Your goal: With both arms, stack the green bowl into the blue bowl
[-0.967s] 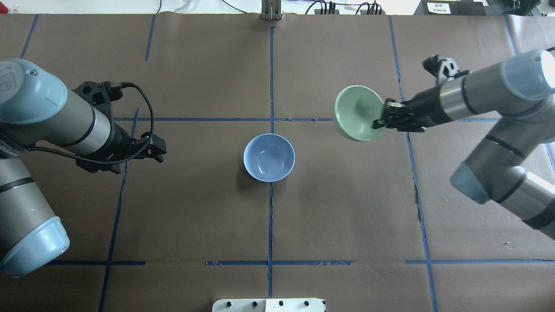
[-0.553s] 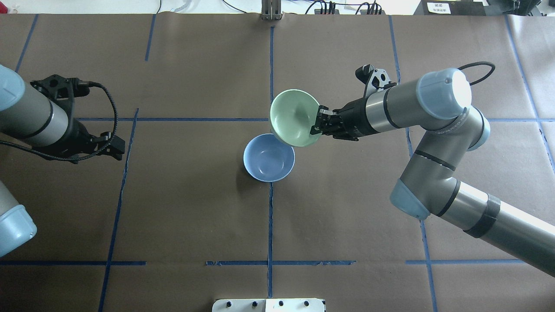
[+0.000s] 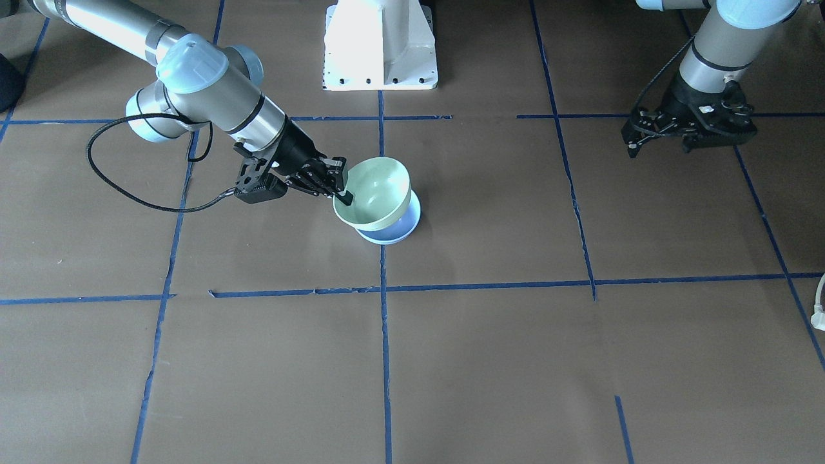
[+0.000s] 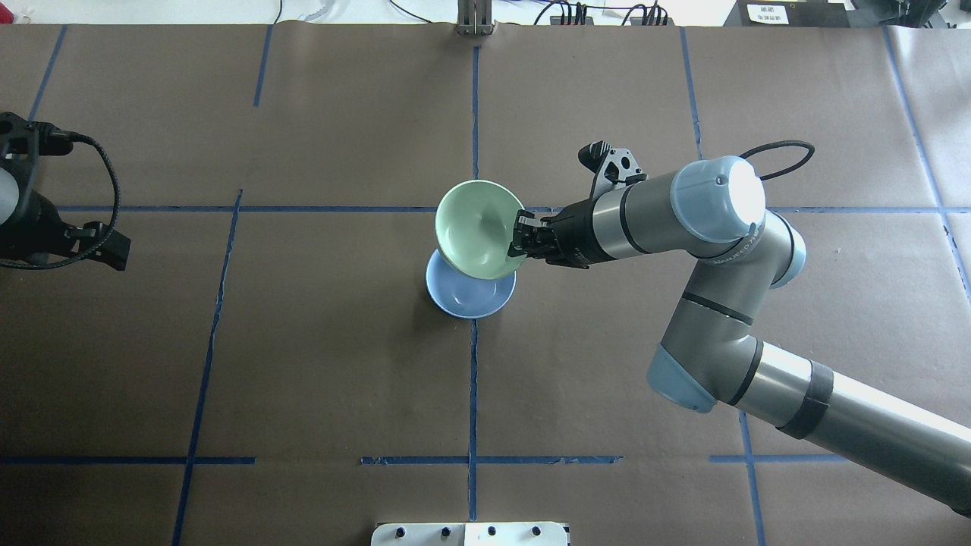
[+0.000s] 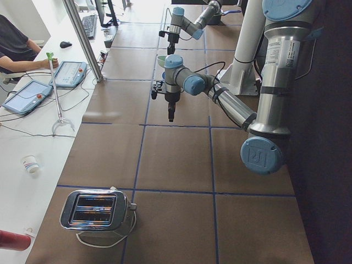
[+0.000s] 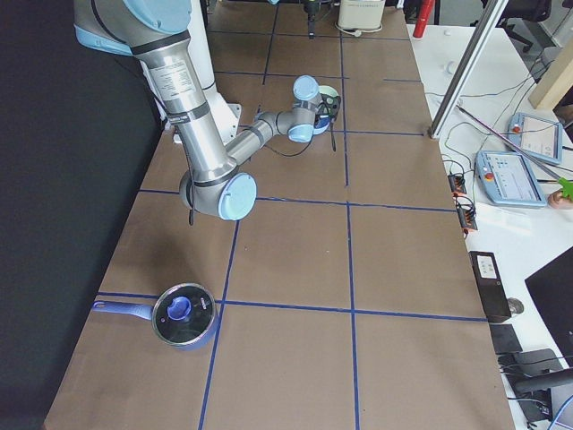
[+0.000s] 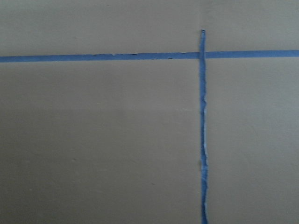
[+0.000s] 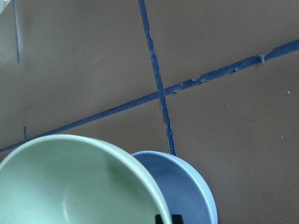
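Observation:
The green bowl (image 4: 474, 227) is tilted and hangs over the blue bowl (image 4: 470, 302), covering most of it; I cannot tell whether they touch. The blue bowl stands on the table's centre line. My right gripper (image 4: 520, 244) is shut on the green bowl's rim on the robot's right side. The front view shows the green bowl (image 3: 377, 187), the blue bowl (image 3: 401, 233) and the right gripper (image 3: 341, 191). The right wrist view shows the green bowl (image 8: 70, 182) overlapping the blue bowl (image 8: 187, 186). My left gripper (image 4: 114, 254) is open and empty over the table's left half; it also shows in the front view (image 3: 633, 138).
The white pedestal (image 3: 380, 45) stands at the robot's base. A toaster (image 5: 93, 210) sits at the table's left end, and a blue lidded pot (image 6: 183, 315) at the right end. Blue tape lines (image 7: 203, 130) cross the brown table cover.
My right arm has carried the green bowl leftward from the right half to over the blue bowl. My left arm has drawn back to the left.

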`<state>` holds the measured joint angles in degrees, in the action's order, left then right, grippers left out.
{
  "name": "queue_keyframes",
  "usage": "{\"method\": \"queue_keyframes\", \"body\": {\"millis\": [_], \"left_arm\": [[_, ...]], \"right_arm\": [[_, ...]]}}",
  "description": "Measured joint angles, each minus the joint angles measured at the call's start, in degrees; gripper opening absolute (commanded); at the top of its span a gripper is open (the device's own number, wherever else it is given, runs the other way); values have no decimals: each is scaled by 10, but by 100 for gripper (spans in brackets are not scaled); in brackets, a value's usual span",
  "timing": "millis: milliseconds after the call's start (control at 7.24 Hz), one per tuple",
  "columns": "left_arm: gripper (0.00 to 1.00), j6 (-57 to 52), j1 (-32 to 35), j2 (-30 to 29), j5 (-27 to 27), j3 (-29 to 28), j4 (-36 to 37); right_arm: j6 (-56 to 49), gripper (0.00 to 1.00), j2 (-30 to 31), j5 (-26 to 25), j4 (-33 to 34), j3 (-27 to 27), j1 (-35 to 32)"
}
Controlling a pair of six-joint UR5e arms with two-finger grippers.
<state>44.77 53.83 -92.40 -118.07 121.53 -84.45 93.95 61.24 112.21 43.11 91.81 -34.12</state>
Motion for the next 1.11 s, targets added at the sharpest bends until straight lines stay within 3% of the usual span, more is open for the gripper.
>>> {"method": "queue_keyframes", "body": {"millis": [138,829,1106], "left_arm": [[100,-37,24,11,-14,-3,0],[100,-68,66,14,-39,-25,0],[100,-70,65,14,-36,-31,0]], "right_arm": [[1,99,-2,-1,0,-3,5],[6,100,-1,0,7,1,-10],[-3,100,4,10,60,33,-42]]}}
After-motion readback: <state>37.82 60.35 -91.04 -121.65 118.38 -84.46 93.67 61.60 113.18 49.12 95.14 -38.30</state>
